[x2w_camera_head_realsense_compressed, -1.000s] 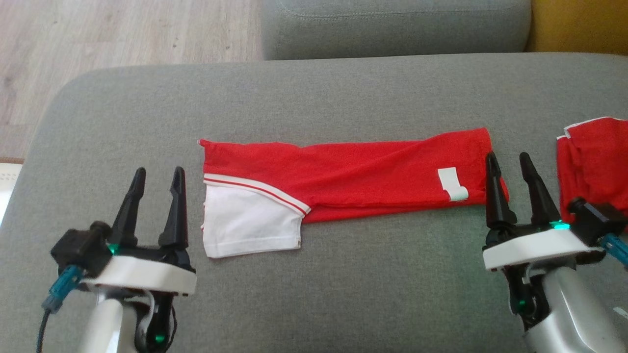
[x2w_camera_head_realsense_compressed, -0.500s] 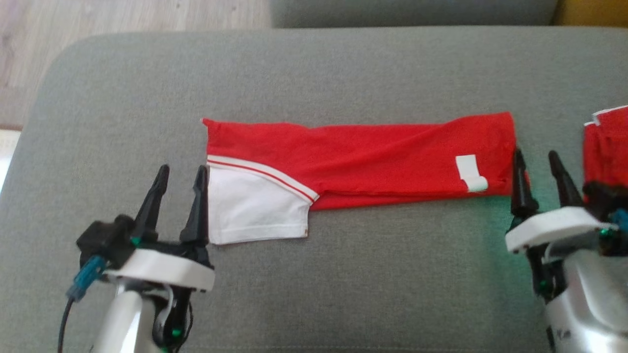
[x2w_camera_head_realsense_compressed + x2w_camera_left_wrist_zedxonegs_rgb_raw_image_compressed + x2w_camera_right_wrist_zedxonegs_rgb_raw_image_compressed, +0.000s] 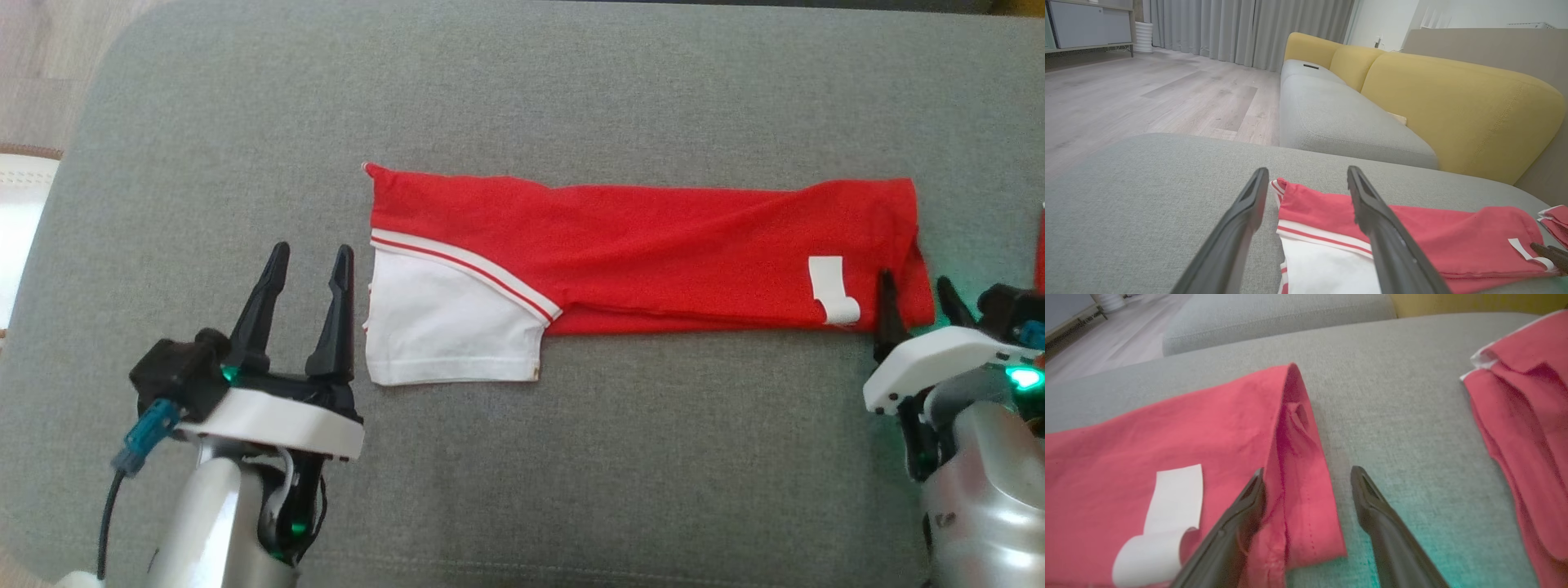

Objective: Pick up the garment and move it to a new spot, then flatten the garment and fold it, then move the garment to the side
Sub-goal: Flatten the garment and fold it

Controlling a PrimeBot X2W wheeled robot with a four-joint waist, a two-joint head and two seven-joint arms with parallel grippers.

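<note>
Garment (image 3: 653, 245) between left end effector (image 3: 314, 247), right end effector (image 3: 913, 278), fingers (image 3: 339, 310) parted.

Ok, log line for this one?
garment: flat strip | left gripper: open, beside white end | right gripper: open, straddling red end

The garment (image 3: 694, 245) is matt red cloth on a coarse-woven grey cushion (image 3: 571, 98); the fingers (image 3: 337, 318) look matt black plastic.
</note>
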